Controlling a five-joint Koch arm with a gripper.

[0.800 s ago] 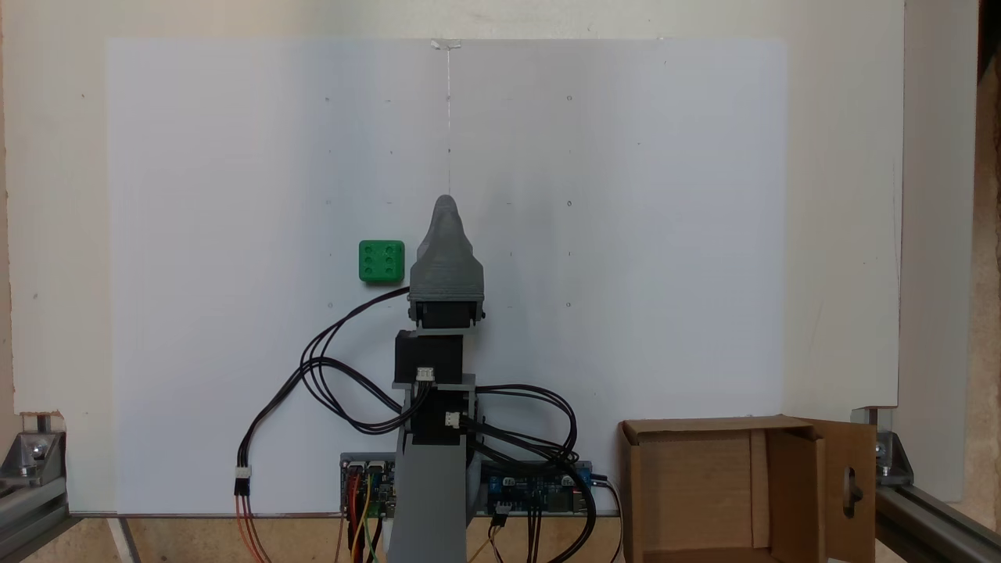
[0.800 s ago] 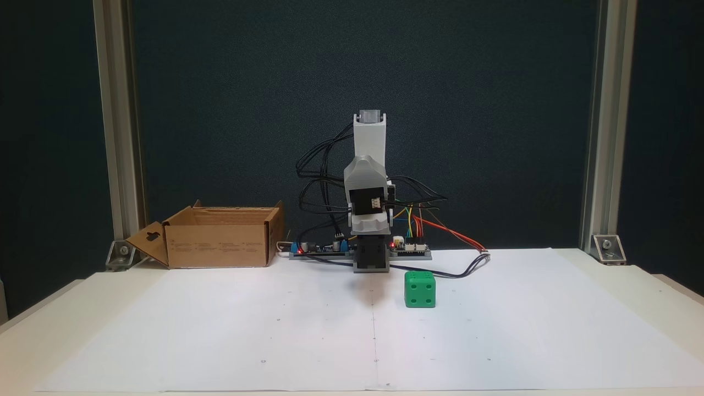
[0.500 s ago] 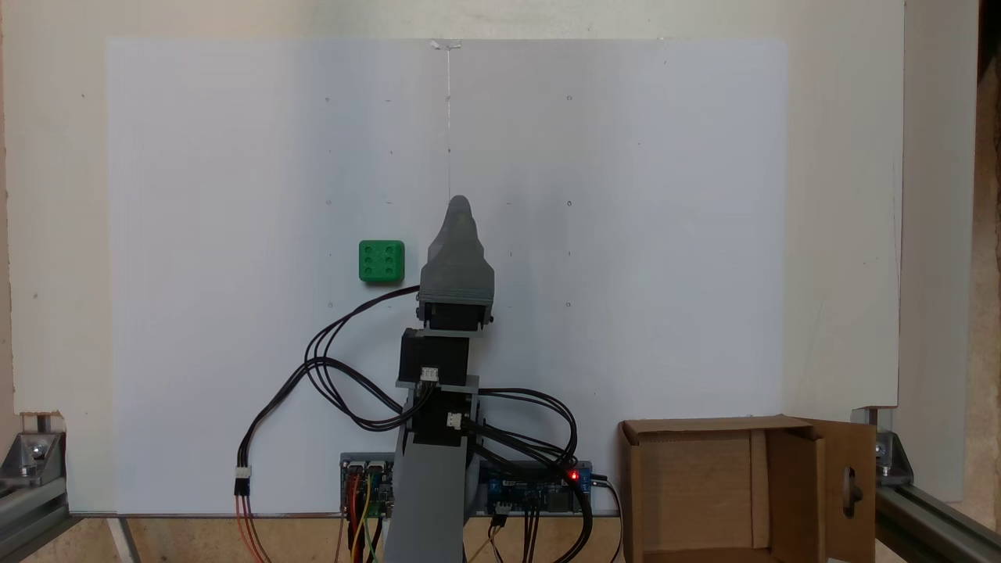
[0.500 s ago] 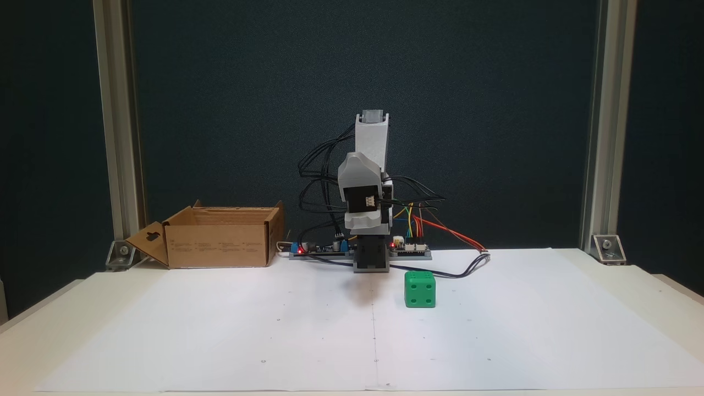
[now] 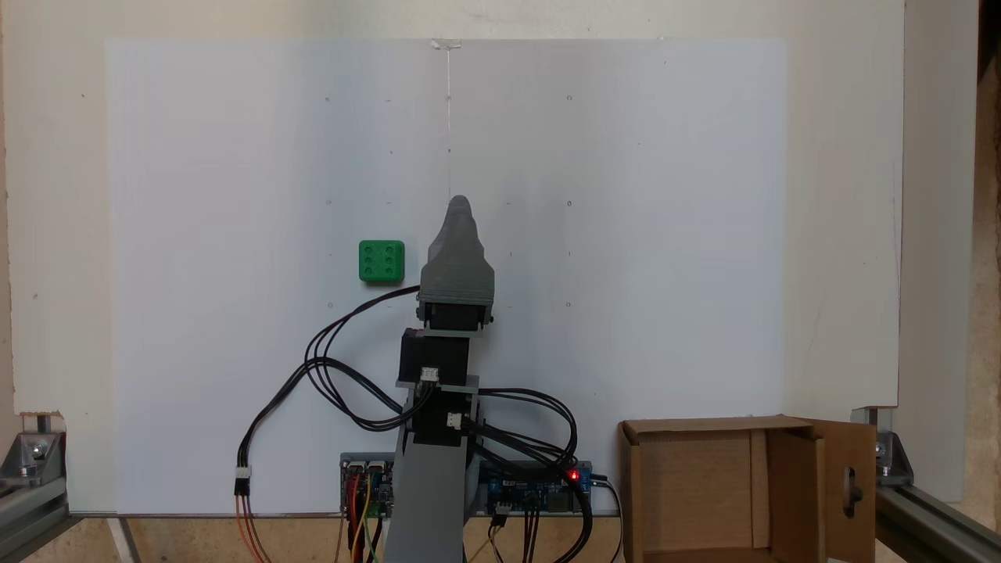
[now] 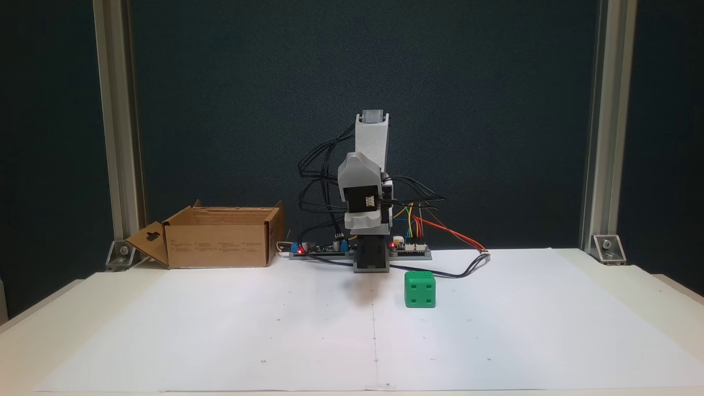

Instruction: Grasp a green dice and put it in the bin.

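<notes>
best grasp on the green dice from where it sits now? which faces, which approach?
Take the green dice from above, jaws on two opposite side faces. It sits flat on the white paper, six up, edges roughly square to the sheet, with open space on every side. The gripper hangs beside it, so it probably needs to shift across before descending.

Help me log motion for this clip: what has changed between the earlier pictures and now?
The gripper swung slightly to the right in the top-down fixed view, away from the green dice, early in the span, then held. A red light came into view from above at the board by the arm's base. Nothing was grasped or released. The dice lies where it was on the white paper, and the bin has not moved.
</notes>
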